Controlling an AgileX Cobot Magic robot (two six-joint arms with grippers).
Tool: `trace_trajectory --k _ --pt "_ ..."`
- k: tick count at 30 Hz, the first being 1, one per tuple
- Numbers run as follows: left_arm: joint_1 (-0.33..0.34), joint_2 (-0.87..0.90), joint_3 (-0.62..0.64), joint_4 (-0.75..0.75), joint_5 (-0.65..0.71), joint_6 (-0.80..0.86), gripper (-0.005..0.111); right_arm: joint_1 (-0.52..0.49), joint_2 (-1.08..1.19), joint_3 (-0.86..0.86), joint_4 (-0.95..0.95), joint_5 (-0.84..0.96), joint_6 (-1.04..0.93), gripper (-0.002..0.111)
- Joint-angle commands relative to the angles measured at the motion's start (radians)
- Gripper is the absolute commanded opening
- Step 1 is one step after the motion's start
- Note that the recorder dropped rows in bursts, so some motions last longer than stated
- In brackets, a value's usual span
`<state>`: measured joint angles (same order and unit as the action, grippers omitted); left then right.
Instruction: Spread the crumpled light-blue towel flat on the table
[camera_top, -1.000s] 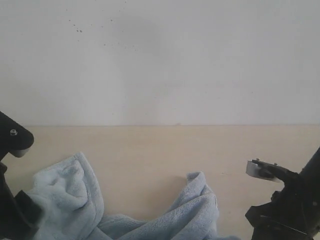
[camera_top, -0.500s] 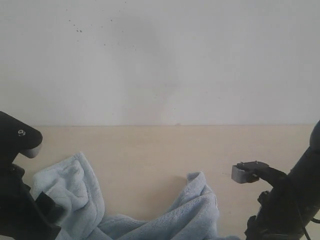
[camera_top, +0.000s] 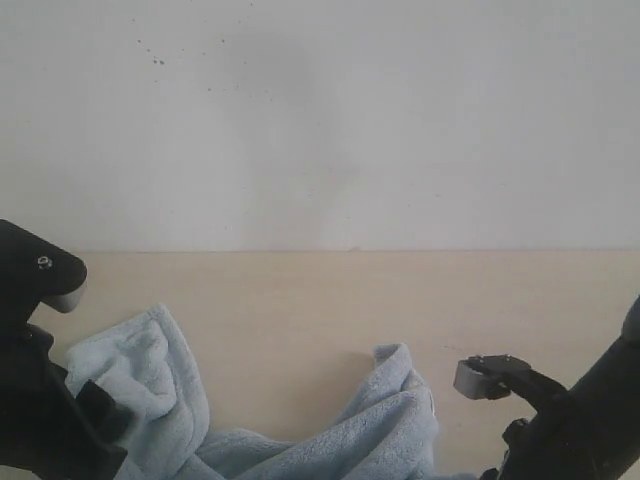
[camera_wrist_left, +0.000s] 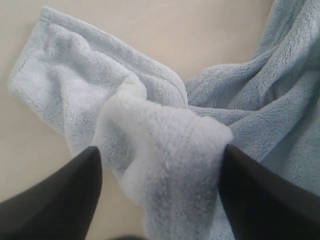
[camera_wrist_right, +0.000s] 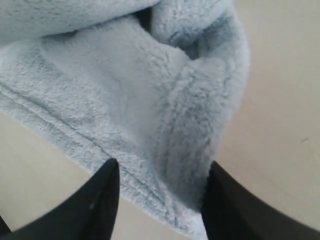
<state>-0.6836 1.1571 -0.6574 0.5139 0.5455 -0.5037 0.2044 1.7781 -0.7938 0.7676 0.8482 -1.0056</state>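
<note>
The white wall (camera_top: 320, 120) is taking up most of what I am seeing, and below it the pale bench (camera_top: 300, 300) is stretching wide between the two arms. The towel (camera_top: 160, 390) is lying crumpled on the bench, running from under the left gripper (camera_wrist_left: 160, 150) across to the right gripper (camera_wrist_right: 162, 165). One hump is rising by each gripper and a lower, twisted stretch is sagging between them. The left arm (camera_top: 40, 420) is reaching down over its end of the cloth, and the right arm (camera_top: 580, 430) is leaning in low over the other end. The left gripper is standing partly open. Its dark fingers (camera_wrist_left: 60, 200) are straddling a raised, fluffy fold that is filling the gap and brushing both inner faces without looking squeezed. Past that gripper's fingertips a hemmed corner of the towel is lying flat on bare bench. The right gripper is also standing well apart, its fingers (camera_wrist_right: 95, 205) set either side of a thick rolled fold. The stitched hem of that fold is running across just ahead of them. The cloth there is resting loosely between the fingers, not being pinched, and bare bench is showing on both outer sides of that gripper.
</note>
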Motion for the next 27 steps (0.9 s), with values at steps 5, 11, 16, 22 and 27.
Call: trace_trajectory --k 5,11,16,22,27 --pt "0.001 -0.005 0.003 -0.004 -0.01 0.006 0.064 0.11 0.0 0.006 -0.043 0.002 -0.01 0.008" --pt "0.001 -0.007 0.003 0.197 0.093 -0.116 0.064 0.121 -0.002 -0.001 -0.102 -0.026 0.064 0.0" --pt "0.001 -0.009 0.003 0.343 0.14 -0.252 0.064 0.049 -0.002 -0.025 -0.503 -0.168 0.577 0.0" --pt "0.001 0.025 0.111 0.31 -0.277 -0.152 0.064 -0.121 -0.032 -0.025 -0.943 -0.153 1.066 0.0" --pt "0.001 0.108 0.168 0.336 -0.52 0.024 0.064 -0.136 -0.032 -0.003 -0.727 -0.248 0.911 0.0"
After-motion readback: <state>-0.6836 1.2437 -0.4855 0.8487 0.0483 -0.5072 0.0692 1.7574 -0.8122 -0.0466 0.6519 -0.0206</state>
